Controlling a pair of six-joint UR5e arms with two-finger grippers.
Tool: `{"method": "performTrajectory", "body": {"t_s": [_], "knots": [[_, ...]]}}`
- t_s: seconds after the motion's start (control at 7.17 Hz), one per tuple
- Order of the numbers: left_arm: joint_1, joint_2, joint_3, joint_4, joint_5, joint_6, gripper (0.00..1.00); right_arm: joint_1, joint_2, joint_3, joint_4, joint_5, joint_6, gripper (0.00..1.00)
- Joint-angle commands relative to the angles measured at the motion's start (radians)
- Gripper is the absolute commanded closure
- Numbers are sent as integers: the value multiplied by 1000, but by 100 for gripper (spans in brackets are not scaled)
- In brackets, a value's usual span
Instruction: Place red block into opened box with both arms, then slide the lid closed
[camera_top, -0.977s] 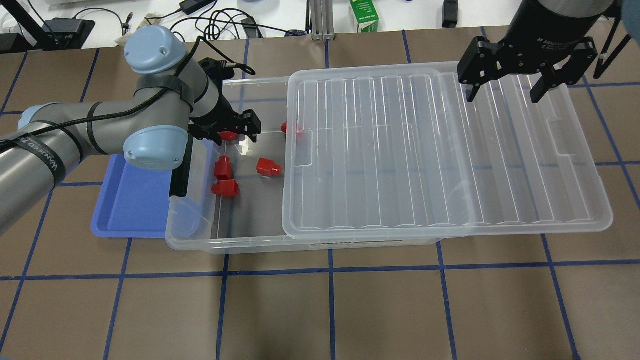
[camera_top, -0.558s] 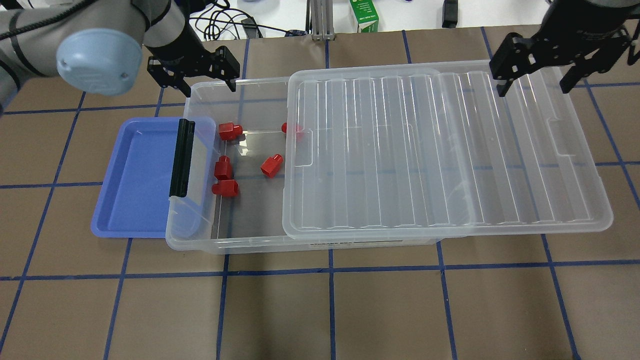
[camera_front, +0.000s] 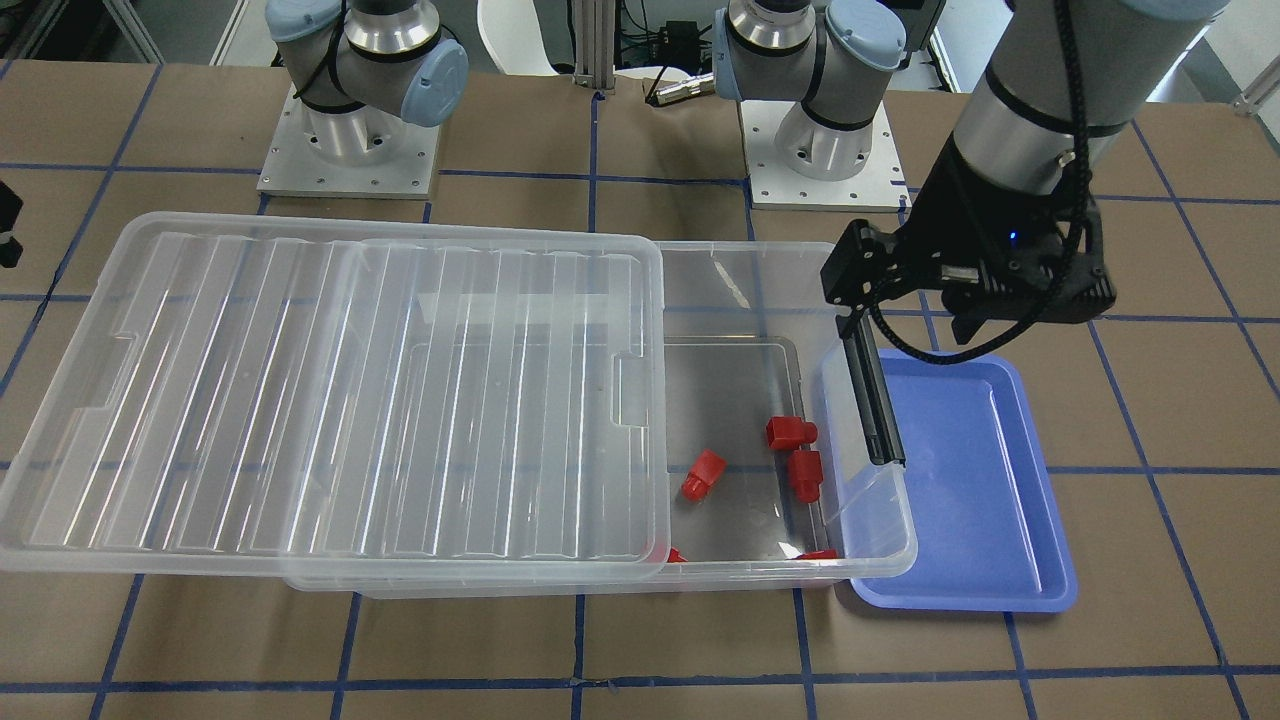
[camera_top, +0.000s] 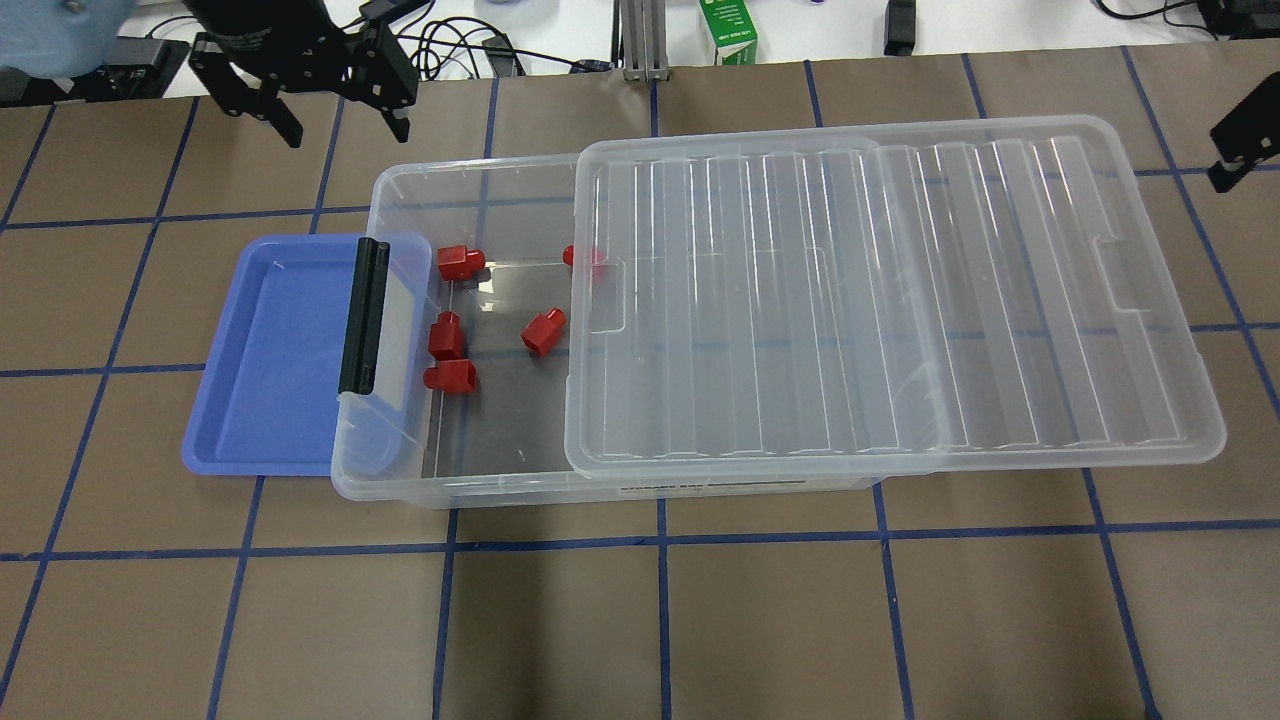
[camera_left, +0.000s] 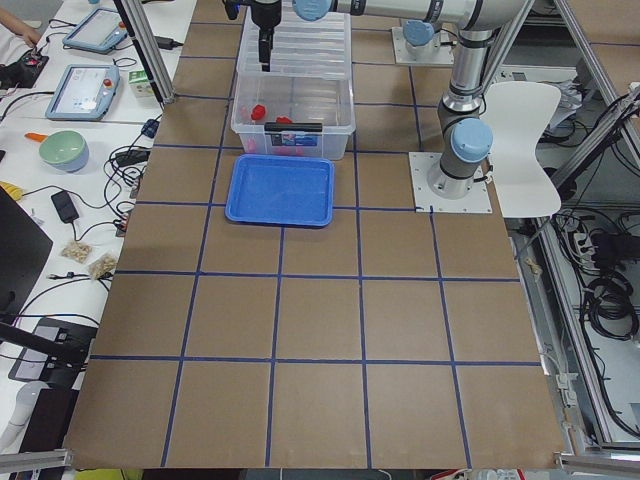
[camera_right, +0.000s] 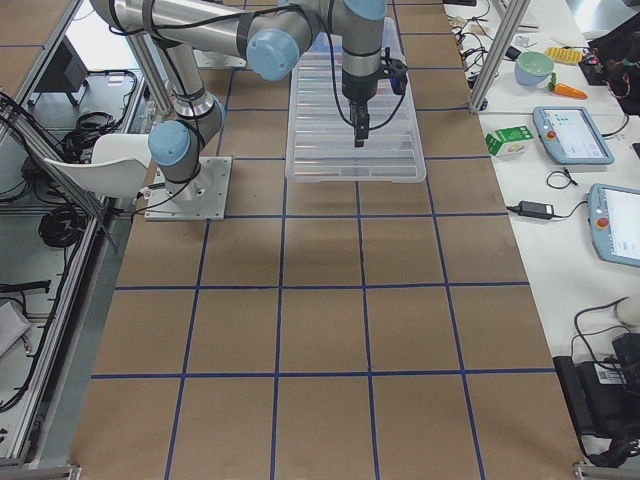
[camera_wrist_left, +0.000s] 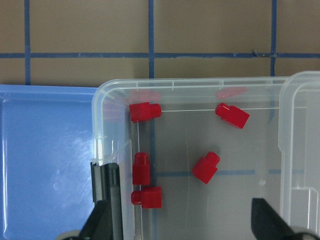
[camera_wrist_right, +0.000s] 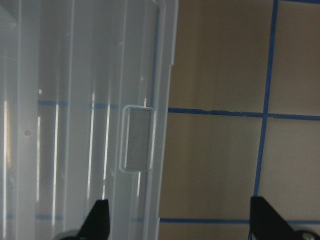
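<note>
Left arm (camera_front: 1040, 100) and right arm (camera_right: 190, 25) are backing away from the box (camera_top: 400, 180). The lid (camera_top: 900, 300) is still covering only part of the box and is overhanging its right end. The left gripper (camera_top: 345, 128), fingers apart and empty, is hovering beyond the box's far wall. The right gripper (camera_wrist_right: 182, 222), fingers also spread, is hanging past the lid's overhanging end. The red block (camera_top: 460, 262) is lying released inside the box, near its black bar (camera_top: 362, 315). We are judging the placing done, with the lid slide still pending.

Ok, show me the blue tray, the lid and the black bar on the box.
Blue tray (camera_top: 285, 350): overhead view, on its bare floor.
Lid (camera_top: 880, 300): overhead view, on its ribbed middle.
Black bar (camera_top: 363, 315): overhead view, halfway along its length.
</note>
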Motion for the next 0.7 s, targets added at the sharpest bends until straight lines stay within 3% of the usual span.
{"method": "performTrajectory", "body": {"t_s": [0.0, 0.28, 0.56], "knots": [[87, 88, -127, -60, 5, 84, 0, -71, 65, 78, -99, 9, -55, 0], [77, 84, -155, 58, 12, 61, 0, -72, 120, 147, -186, 4, -67, 0], [54, 82, -157, 63, 13, 44, 0, -74, 126, 211, -274, 4, -67, 0]]}}
